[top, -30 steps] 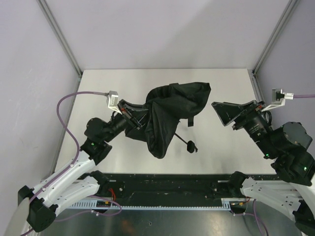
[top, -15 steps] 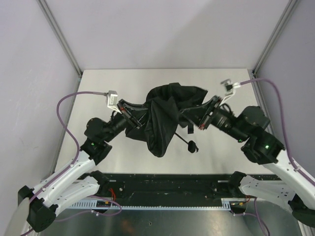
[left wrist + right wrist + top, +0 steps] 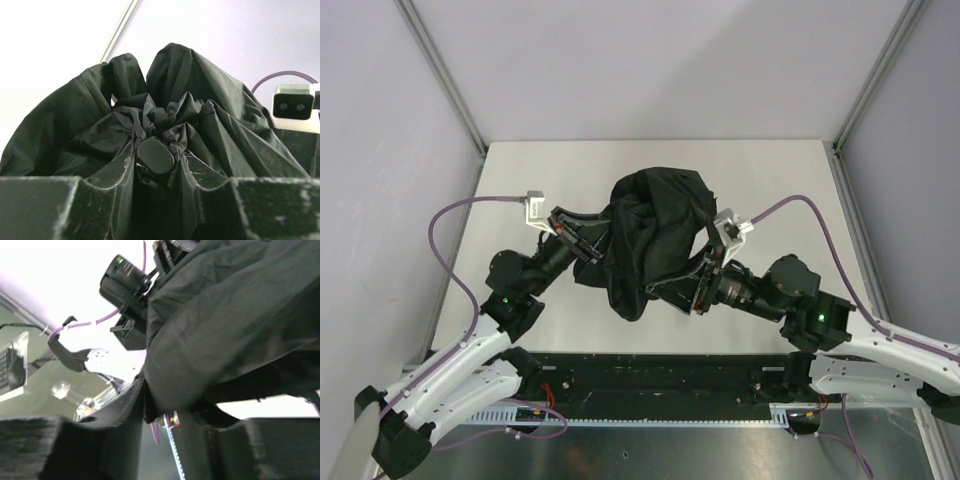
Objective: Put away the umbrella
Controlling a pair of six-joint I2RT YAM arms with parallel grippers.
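We find the black fabric folding umbrella [image 3: 655,225] bunched over the middle of the pale grey tabletop [image 3: 780,180], between both arms. The left tool [image 3: 588,243] is closed narrowly on the umbrella: in the left wrist view its fingers [image 3: 107,190] clamp gathered fabric around a small oval black cap [image 3: 156,155]. The right tool [image 3: 688,290] sits at the canopy's near side. A fabric fold hangs between its narrowly spaced fingers [image 3: 115,425]; we cannot tell whether they pinch it.
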